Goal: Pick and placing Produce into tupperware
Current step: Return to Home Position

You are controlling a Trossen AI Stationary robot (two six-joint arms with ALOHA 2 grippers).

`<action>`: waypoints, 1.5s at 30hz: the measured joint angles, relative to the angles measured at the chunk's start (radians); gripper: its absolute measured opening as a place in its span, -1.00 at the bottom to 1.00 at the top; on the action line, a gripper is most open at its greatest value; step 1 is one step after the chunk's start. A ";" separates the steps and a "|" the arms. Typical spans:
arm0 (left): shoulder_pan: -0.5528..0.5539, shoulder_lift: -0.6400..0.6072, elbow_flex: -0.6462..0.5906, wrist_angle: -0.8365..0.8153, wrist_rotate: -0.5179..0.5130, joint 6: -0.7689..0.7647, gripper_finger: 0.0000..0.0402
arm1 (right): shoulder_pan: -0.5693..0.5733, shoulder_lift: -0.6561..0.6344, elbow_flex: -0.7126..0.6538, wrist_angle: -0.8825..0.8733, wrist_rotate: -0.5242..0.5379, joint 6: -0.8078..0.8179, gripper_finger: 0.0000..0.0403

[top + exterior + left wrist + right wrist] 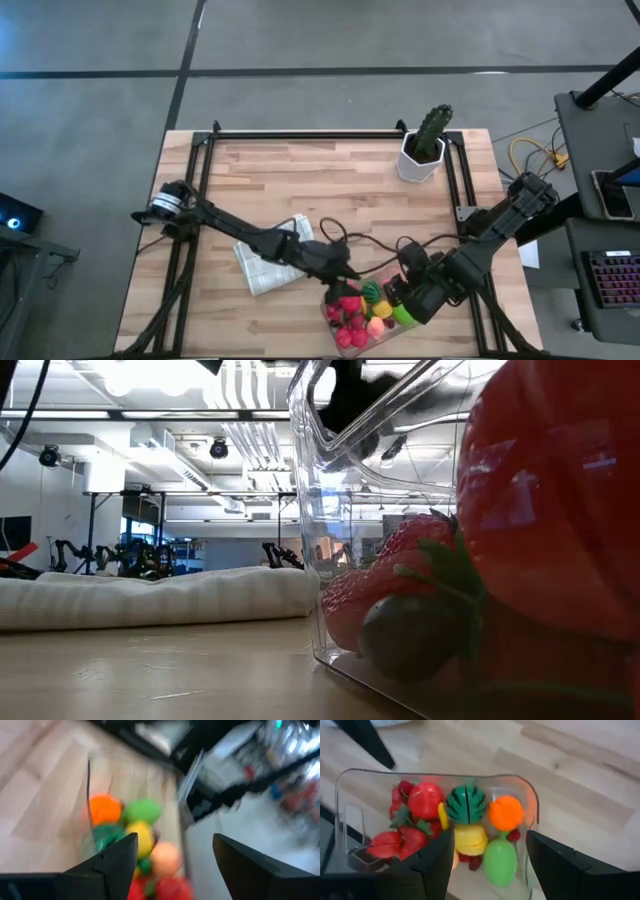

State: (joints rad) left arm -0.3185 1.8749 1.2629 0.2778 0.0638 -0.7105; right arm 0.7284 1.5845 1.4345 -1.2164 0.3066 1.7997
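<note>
Both claws gape open, holding nothing: the left gripper [175,840] and the right gripper [490,834] hover over the tupperware [530,790], heaped with produce [466,805], at the table's [300,170] front edge beside the folded cloth [262,268]

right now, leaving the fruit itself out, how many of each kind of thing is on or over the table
tupperware: 1
folded cloth: 1
potted cactus: 1
grippers, both open at the tupperware: 2 (left gripper, right gripper)
total: 5
</note>
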 joint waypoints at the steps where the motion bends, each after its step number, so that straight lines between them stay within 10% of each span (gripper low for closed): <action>1: 0.008 -0.011 0.001 0.013 -0.003 -0.037 0.21 | 0.000 0.000 0.000 -0.001 -0.020 0.014 0.18; 8: 0.020 -0.142 -0.009 0.025 0.258 0.061 0.22 | 0.022 -0.008 0.029 0.258 0.093 -0.355 0.18; 13: 0.020 -0.273 -0.043 0.022 0.272 0.072 0.22 | 0.002 -0.038 0.036 0.233 0.086 -0.312 0.18; 21: 0.018 -0.483 -0.176 0.018 0.193 0.110 0.22 | -0.037 -0.121 0.003 0.485 0.086 -0.724 0.18; 36: 0.023 -0.964 -0.676 0.109 -0.030 0.061 0.22 | -0.166 -0.798 -0.814 1.177 0.010 -0.903 0.18; 45: 0.038 -1.276 -0.863 0.082 -0.135 0.144 0.22 | -0.166 -1.154 -1.015 1.201 0.114 -1.047 0.18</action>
State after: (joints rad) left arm -0.2801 0.5988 0.3995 0.3597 -0.0713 -0.5662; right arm 0.5625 0.4303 0.4192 -0.0152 0.4208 0.7525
